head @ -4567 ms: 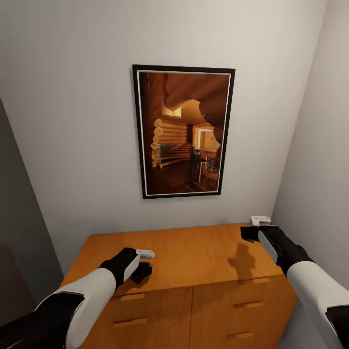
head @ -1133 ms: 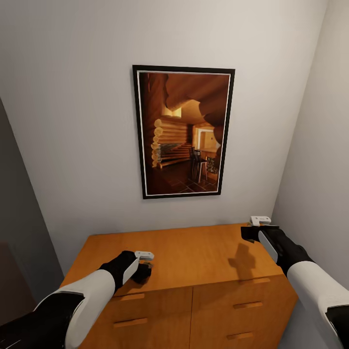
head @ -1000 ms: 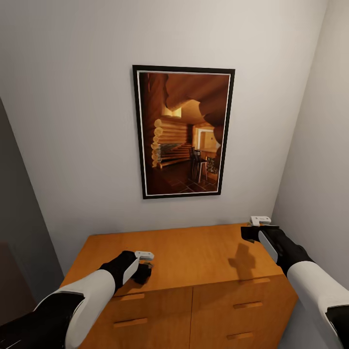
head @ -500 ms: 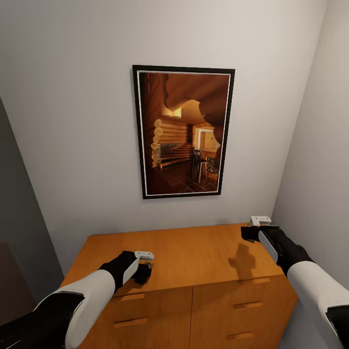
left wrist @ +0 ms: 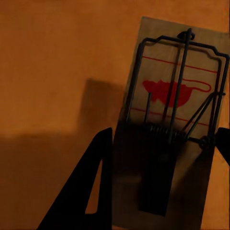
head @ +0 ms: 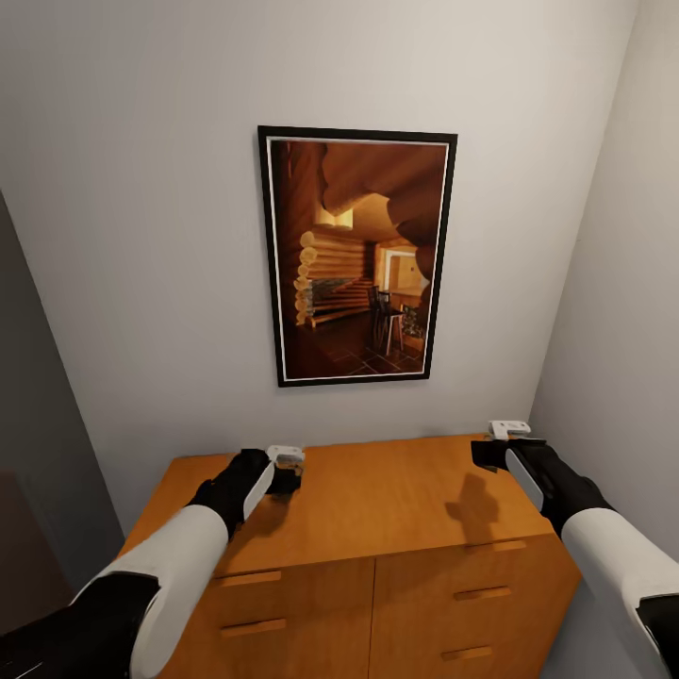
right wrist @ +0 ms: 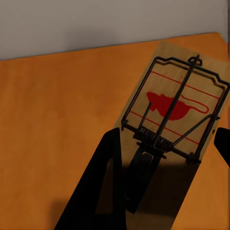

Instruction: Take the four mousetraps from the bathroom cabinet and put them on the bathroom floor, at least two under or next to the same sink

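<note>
I face the orange-brown cabinet (head: 377, 500). My left gripper (head: 286, 476) hangs above the left part of its flat top. In the left wrist view that gripper (left wrist: 163, 163) is shut on a mousetrap (left wrist: 179, 96), a small wooden board with dark wire and a red spot, held between its dark fingers (left wrist: 93, 187). The trap's shadow falls on the wood below. My right gripper (head: 486, 455) hovers over the cabinet's back right corner. In the right wrist view it (right wrist: 165, 163) is shut on a second mousetrap (right wrist: 175, 105). The bathroom floor and the sink are out of view.
A dark-framed picture (head: 356, 255) of a log interior hangs on the white wall behind the cabinet. A white side wall (head: 613, 330) stands close on the right, a dark panel (head: 28, 453) on the left. Drawer fronts with bar handles (head: 253, 626) face me.
My left gripper has risen from the cabinet top near its front edge and moved toward the back wall, carrying its mousetrap. The right arm has barely moved.
</note>
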Motion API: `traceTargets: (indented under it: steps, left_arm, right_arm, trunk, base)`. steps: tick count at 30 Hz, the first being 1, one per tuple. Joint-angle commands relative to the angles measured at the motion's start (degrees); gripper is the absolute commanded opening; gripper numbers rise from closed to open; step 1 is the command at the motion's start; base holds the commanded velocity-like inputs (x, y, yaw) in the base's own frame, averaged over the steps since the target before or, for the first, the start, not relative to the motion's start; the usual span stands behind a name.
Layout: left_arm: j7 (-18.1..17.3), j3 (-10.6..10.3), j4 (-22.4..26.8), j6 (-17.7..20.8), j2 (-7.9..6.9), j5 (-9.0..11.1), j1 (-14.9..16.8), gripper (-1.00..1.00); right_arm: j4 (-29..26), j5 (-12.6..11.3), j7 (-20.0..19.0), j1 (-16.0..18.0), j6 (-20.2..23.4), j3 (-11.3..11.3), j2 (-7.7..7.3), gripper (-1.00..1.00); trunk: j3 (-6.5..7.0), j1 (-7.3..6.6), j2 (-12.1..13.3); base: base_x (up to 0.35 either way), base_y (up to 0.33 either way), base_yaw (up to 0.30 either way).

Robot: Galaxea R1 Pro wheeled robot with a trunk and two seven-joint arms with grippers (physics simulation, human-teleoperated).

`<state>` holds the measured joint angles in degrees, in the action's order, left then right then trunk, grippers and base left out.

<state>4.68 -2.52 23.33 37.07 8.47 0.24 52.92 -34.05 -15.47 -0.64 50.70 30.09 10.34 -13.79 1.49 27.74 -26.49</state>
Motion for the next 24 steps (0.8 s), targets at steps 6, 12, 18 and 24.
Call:
traceTargets:
  steps: [6, 12, 18, 24]
  left_arm:
    - [0.3, -0.4, 10.2, 9.1, 0.08, -0.1, 0.0, -1.0]
    - [0.2, -0.4, 13.4, 11.8, 0.12, -0.1, 0.0, -1.0]
    - [0.2, -0.5, 14.0, 12.2, 0.14, -0.1, 0.0, -1.0]
    - [0.2, -0.5, 13.9, 12.3, 0.07, 0.0, 0.0, -1.0]
  right_arm:
    - [-0.1, -0.2, -0.2, 0.0, 0.3, 0.3, -0.56, -1.0]
    - [-0.1, -0.2, -0.2, 0.0, 0.3, 0.3, -0.61, -1.0]
    - [-0.1, -0.2, -0.2, 0.0, 0.3, 0.3, -0.62, -1.0]
    - [-0.1, -0.1, -0.2, 0.0, 0.3, 0.4, -0.62, -1.0]
  trunk:
    - [-0.03, 0.02, 0.0]
    - [-0.03, 0.02, 0.0]
    - [-0.03, 0.02, 0.0]
    - [-0.03, 0.02, 0.0]
  base:
    - [0.0, 0.0, 0.0]
    - [0.0, 0.0, 0.0]
    - [0.0, 0.0, 0.0]
    - [0.0, 0.0, 0.0]
